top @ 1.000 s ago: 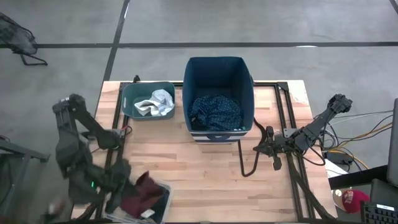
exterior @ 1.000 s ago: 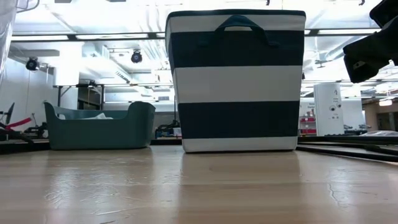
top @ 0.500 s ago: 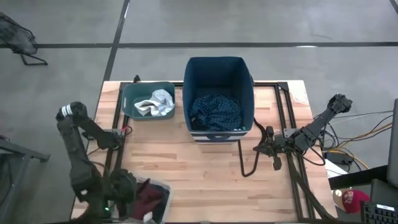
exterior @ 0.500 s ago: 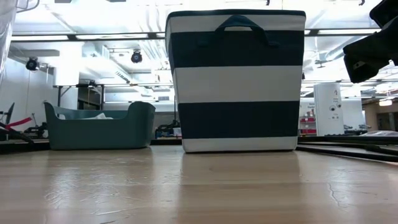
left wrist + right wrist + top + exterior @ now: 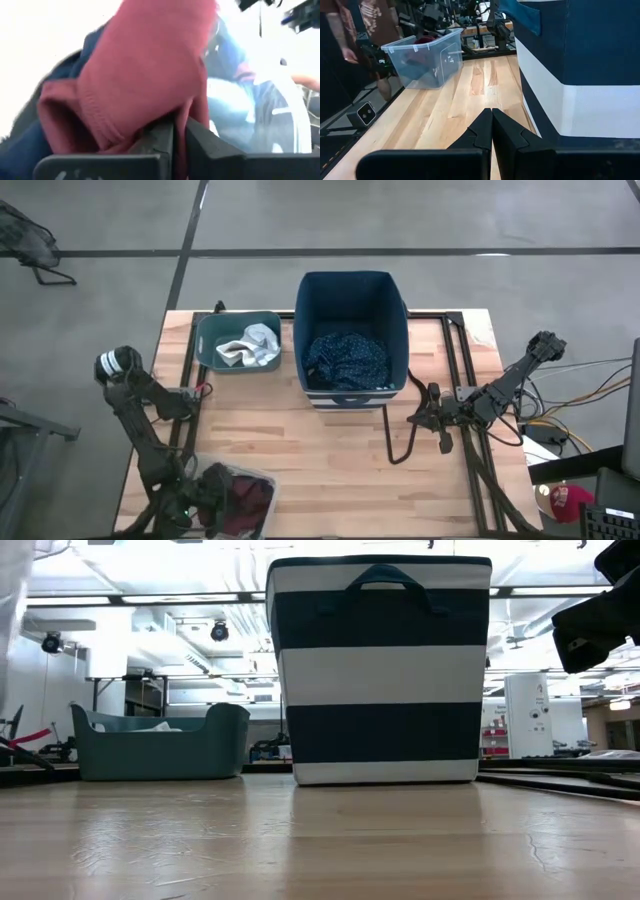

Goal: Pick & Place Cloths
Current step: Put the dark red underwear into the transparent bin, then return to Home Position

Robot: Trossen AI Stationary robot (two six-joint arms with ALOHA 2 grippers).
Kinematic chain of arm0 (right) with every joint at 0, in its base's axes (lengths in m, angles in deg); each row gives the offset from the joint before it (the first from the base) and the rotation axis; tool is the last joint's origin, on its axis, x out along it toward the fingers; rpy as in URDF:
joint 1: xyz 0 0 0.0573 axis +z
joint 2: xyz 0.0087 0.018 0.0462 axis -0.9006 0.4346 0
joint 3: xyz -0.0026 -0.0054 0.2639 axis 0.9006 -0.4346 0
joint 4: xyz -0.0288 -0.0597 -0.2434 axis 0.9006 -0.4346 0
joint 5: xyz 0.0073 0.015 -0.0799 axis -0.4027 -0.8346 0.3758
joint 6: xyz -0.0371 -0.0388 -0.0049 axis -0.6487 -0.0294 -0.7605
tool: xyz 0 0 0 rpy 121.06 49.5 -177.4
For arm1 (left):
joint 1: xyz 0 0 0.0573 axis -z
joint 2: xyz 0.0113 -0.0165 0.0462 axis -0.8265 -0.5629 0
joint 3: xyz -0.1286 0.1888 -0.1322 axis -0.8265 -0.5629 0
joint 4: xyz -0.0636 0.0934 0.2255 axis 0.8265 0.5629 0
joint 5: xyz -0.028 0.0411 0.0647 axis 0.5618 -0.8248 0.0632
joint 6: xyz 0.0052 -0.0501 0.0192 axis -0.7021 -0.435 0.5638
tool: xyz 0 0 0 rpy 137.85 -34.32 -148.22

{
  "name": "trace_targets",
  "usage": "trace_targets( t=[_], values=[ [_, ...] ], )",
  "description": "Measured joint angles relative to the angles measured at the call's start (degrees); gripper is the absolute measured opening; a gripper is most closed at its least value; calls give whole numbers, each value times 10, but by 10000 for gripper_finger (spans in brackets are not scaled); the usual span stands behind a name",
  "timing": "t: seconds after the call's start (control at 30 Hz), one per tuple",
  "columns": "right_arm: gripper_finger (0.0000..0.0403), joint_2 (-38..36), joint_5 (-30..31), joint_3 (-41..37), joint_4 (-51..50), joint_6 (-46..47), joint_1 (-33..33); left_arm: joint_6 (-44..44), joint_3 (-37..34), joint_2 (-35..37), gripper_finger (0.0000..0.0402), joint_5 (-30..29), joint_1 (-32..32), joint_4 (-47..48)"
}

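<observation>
My left gripper (image 5: 212,498) reaches down into the clear bin (image 5: 262,485) at the table's near left corner and is shut on the maroon cloth (image 5: 252,498). In the left wrist view the maroon cloth (image 5: 145,75) bulges over the left gripper (image 5: 179,135), with dark blue fabric (image 5: 65,70) beside it. A navy patterned cloth (image 5: 347,360) lies in the tall navy bin (image 5: 350,285). A white and pale cloth (image 5: 250,345) lies in the teal bin (image 5: 205,330). My right gripper (image 5: 437,423) waits shut above the table's right side. My left gripper pinches a fold of the maroon cloth (image 5: 181,120) between its two fingers, coming from above into the clear bin. The rest of the cloth is bunched in front of the fingers (image 5: 160,137). Whether it is lifted off the bin's floor does not show.
The navy-and-white striped bin (image 5: 380,670) stands mid-table at the far side, the teal bin (image 5: 160,745) to its left. Bare wood lies between the bins and the near edge. A person (image 5: 350,30) stands beyond the clear bin (image 5: 422,60) in the right wrist view.
My left arm has stretched toward the table's near edge and its gripper has gone down into the clear bin. The maroon cloth, which stood up above the bin's far rim, now lies lower inside the bin.
</observation>
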Motion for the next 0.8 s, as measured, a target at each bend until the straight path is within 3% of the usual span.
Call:
trace_targets(
  t=[0.17, 0.27, 0.4, 0.57, 0.7, 0.8],
  values=[
    [8, 0, 0, 0, 0, 0, 0, 65, -3, 0, 68, -66, 0, -13],
    [8, 0, 0, 0, 0, 0, 0, 86, -2, 1, 105, -69, 0, -28],
    [8, 0, 0, 0, 0, 0, 0, 128, 3, 1, 148, -36, 0, -73],
    [8, 0, 0, 0, 0, 0, 0, 250, 15, 9, 181, -5, 0, -127],
    [8, 0, 0, 0, 0, 0, 0, 244, 18, 28, 187, 57, 0, -114],
    [8, 0, 0, 0, 0, 0, 0, 245, 17, 54, 187, 67, 0, -113]
  ],
)
